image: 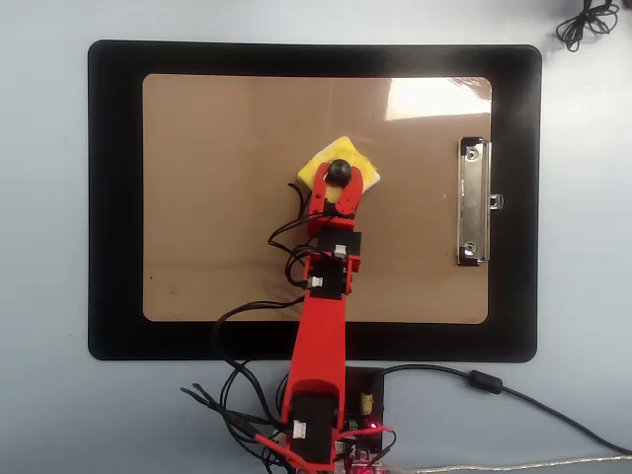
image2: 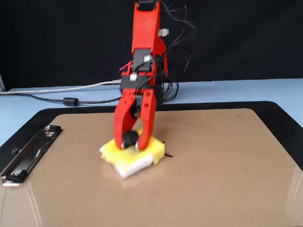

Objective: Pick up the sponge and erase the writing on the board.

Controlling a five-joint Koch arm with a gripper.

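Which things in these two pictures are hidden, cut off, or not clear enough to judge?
- The writing: mostly covered by the sponge and the arm; only small dark ends show in both views.
- Whether ink remains under the sponge: hidden in both views.
- The arm's base: cut off by the bottom edge in the overhead view.
- The pincer and sponge: blurred in the fixed view.
- The board: its near edge is cut off in the fixed view.

One sponge (image: 341,170), one board (image: 217,197), one black mat (image: 114,197), one metal clip (image: 474,202), one gripper (image: 338,176).
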